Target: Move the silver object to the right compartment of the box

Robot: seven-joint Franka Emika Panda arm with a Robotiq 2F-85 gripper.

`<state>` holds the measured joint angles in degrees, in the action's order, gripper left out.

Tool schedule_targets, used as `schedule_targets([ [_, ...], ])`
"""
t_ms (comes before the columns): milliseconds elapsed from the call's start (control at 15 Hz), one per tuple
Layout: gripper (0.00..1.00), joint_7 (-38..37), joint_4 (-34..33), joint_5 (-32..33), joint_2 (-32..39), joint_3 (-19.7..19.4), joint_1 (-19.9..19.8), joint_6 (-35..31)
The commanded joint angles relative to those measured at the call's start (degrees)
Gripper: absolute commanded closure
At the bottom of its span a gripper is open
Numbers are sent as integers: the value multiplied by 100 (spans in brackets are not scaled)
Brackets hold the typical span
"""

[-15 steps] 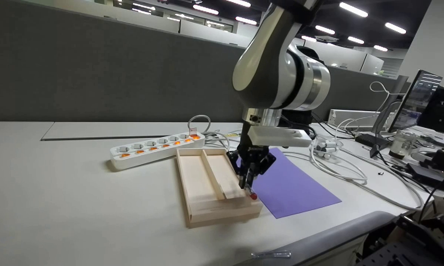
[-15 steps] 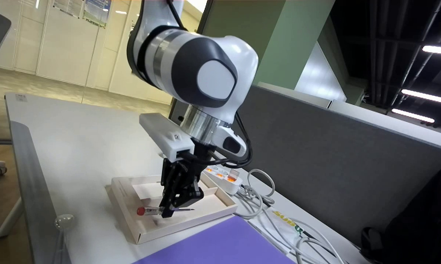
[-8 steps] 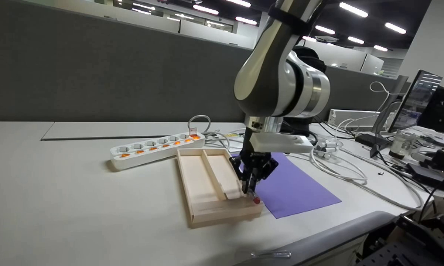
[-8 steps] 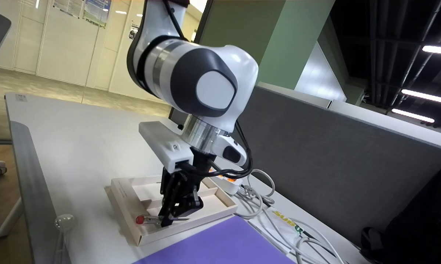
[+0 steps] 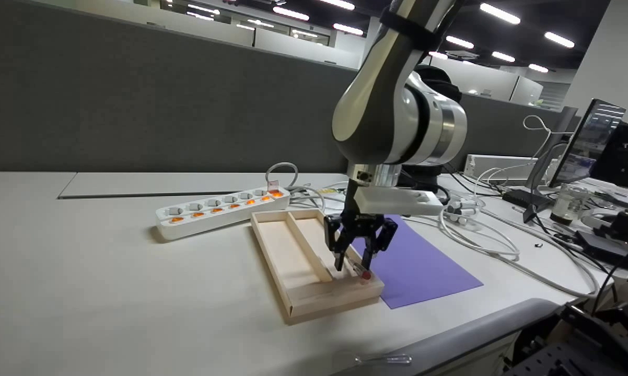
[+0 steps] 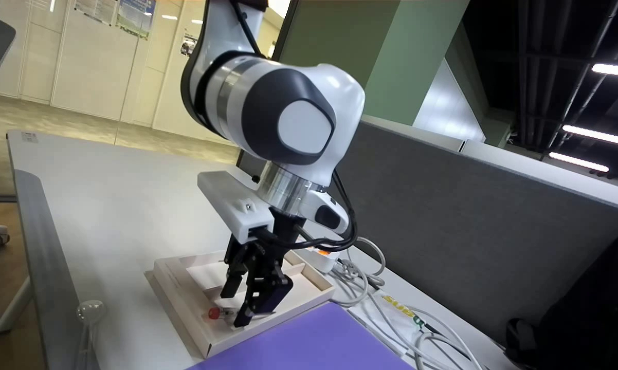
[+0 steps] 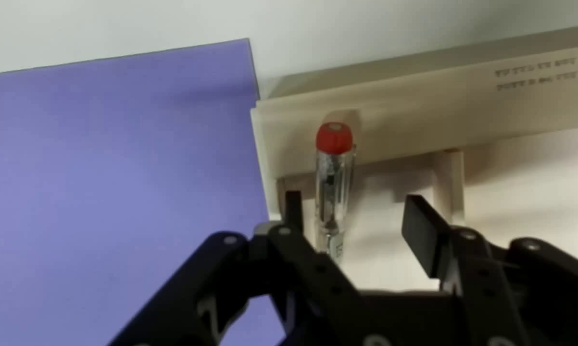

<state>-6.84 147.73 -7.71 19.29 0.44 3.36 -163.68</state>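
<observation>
The silver object is a thin screwdriver [image 5: 357, 267] with a clear handle, red cap and silver shaft. It also shows in an exterior view [image 6: 229, 311] and in the wrist view [image 7: 331, 187]. It lies lengthwise in the right compartment [image 5: 312, 236] of the light-wood box [image 5: 335, 297], its red end overlapping the near end wall [image 7: 404, 120]. Whether it rests on that wall I cannot tell. My gripper [image 5: 352, 268] is open around the handle, low in the compartment; it also shows in an exterior view [image 6: 235, 308]. In the wrist view my gripper [image 7: 354, 209] has its left finger close beside the handle.
A purple sheet [image 5: 418, 266] lies right of the box. A white power strip [image 5: 220, 211] stands behind it on the left. White cables [image 5: 481, 245] lie at the back right. A small clear item [image 5: 384, 360] lies at the table's front edge.
My gripper has come down, then opened and let go of the screwdriver. The box's near end has shifted slightly toward the purple sheet. The screwdriver now lies between the spread fingers.
</observation>
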Motion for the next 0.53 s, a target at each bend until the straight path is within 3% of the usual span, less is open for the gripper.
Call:
schedule_targets([
  [0, 11, -99, -61, 37, -92, 3, -28, 24],
  [133, 1, -90, -82, 90, -181, -34, -14, 45],
  [467, 0, 46, -47, 85, -579, -10, -97, 82],
])
